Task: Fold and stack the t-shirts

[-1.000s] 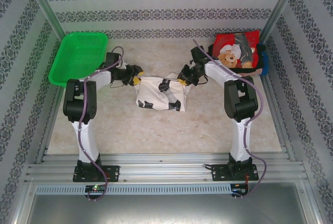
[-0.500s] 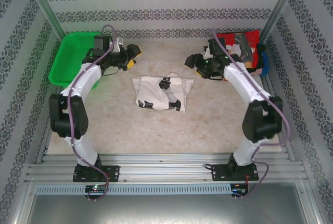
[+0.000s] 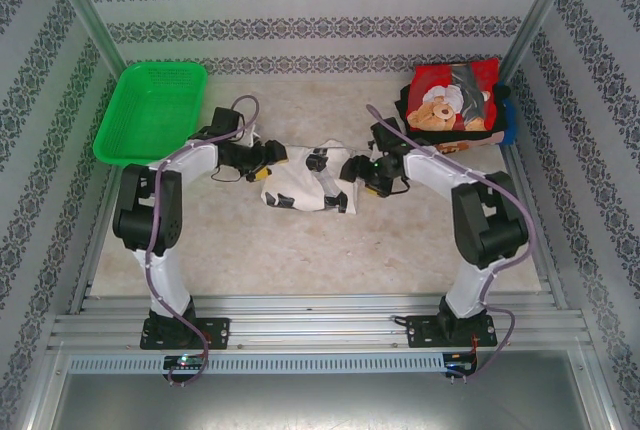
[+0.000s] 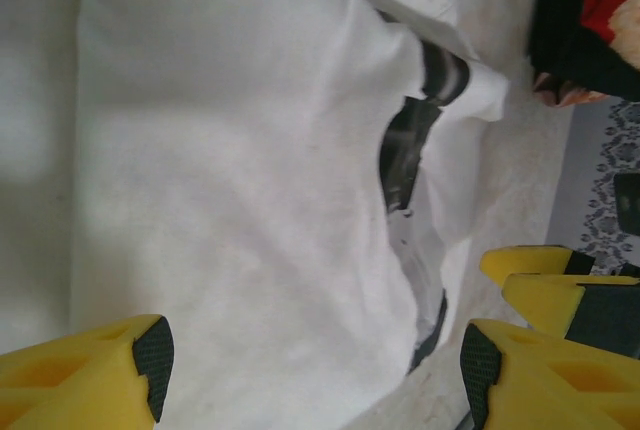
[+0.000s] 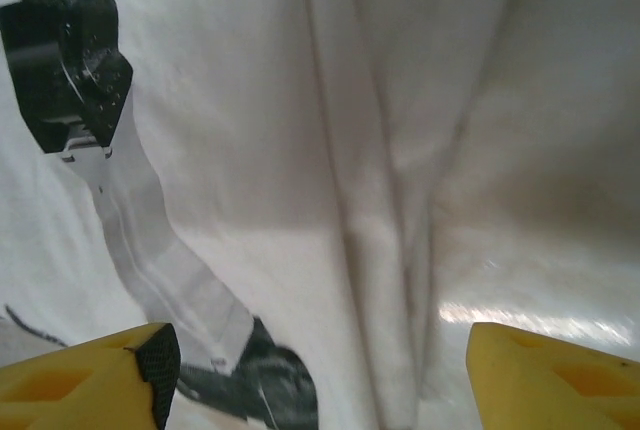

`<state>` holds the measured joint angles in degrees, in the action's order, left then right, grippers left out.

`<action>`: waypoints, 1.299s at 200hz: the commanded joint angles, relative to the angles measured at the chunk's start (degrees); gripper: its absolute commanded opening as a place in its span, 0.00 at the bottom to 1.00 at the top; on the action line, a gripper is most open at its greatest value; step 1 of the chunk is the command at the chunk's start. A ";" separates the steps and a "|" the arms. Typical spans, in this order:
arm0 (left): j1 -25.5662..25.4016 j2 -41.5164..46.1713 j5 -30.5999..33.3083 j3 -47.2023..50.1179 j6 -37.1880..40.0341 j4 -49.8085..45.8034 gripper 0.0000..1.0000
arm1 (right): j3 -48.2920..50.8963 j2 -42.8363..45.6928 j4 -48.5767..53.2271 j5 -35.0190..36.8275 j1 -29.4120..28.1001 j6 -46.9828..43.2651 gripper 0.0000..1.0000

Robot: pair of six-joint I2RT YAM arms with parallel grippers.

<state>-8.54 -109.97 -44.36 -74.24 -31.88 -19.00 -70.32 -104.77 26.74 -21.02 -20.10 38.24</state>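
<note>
We see the pale, speckled worktop [image 3: 300,250] spread between patterned walls. The left arm [image 3: 165,210] and the right arm [image 3: 485,220] rise from its near edge and bend inward towards the middle. A green mesh basket [image 3: 150,110] sits tilted at the far left corner, well apart from the cloth.

The white t-shirt [image 3: 305,178] lies crumpled on the worktop midway between the two arms, roughly gathered into a loose rectangle with creases running across it. At the far right corner rests the stack of folded t-shirts [image 3: 455,100]. Its top one is red with a teddy-bear print, and black and blue edges peek out beneath.

The left fingers [image 4: 90,370] are spread wide at the shirt's left side and hang just above the cloth, grasping nothing. The right fingers [image 5: 540,370] are likewise parted and released over its right side, with only folds of white fabric between them.

Smallest of all, we make out the black-and-grey print [image 5: 70,60] on the shirt, partly tucked into the folds.
</note>
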 commanded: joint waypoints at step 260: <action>0.10 4.83 -2.42 4.18 0.11 7.40 0.79 | -30.49 -18.94 21.13 19.29 -8.11 -10.45 0.00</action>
<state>-8.51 -110.74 -44.99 -70.39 -30.52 -13.89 -100.99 -128.11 45.56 -7.42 -27.53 31.00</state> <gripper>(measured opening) 0.784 0.094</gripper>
